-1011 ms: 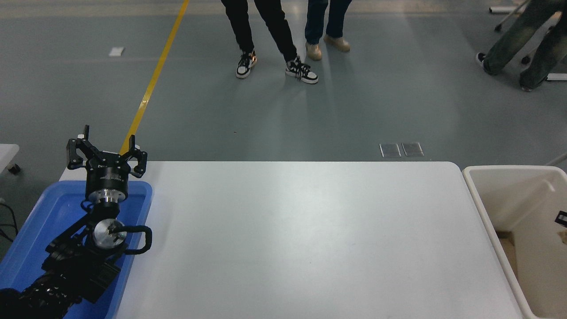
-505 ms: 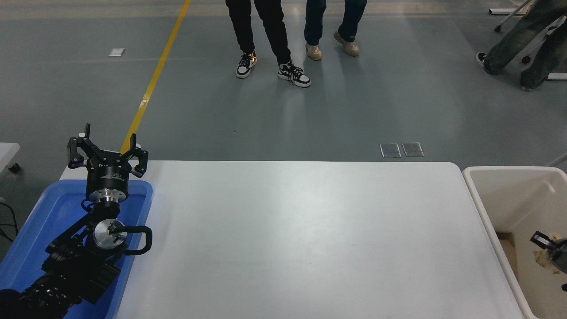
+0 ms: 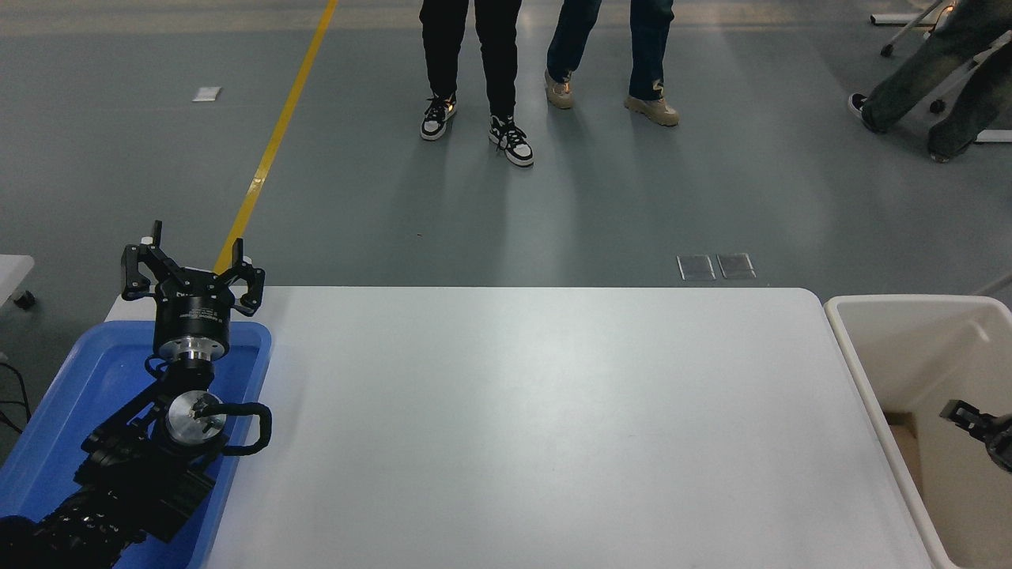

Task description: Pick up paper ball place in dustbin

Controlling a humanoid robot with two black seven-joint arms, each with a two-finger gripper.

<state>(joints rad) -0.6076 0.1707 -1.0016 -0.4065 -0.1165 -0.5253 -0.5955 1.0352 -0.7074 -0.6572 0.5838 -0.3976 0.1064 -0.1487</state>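
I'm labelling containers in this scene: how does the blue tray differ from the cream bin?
The blue tray is shallow and lies on the white table at the left, under the parked left pincer. The dustbin is cream-white, deep-walled, and stands beside the table's right end, with the right pincer over it. Both are rectangular with rounded rims.

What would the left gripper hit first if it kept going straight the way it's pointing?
Probably nothing: the left gripper points away past the table's far edge, toward open floor. Depth is unclear.
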